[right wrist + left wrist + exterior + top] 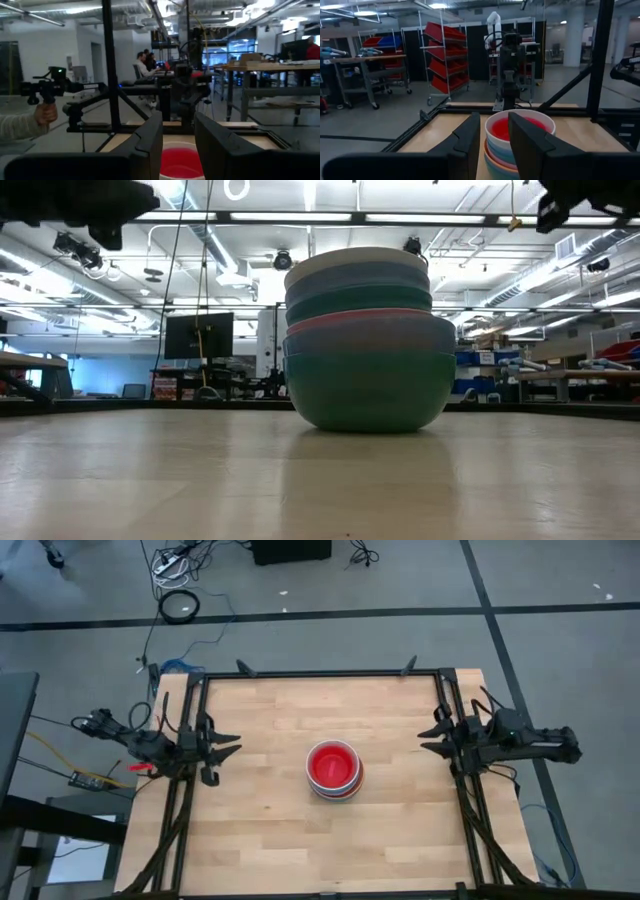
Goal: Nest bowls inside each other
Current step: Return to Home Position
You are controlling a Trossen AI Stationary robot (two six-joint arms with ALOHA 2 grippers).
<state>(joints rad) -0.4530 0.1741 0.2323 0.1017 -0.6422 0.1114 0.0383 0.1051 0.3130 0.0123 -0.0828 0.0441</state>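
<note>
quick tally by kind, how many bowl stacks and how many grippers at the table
nested stack of round plastic bowls, red one innermost: 1
open grippers at the table's sides: 2 (left gripper, right gripper)
total: 3

Both arms folded at own sides; left hand [232, 744] and right hand [428, 739] face inward, fingers apart.

The bowls [333, 768] stand nested in one upright stack near the middle of the worktop [260, 820]. From above, a red-orange bowl [331, 763] sits innermost. Side on, the white bowl [355, 257] rims the top. The stack widens down to a large teal bowl [370, 392] at the base.
</note>
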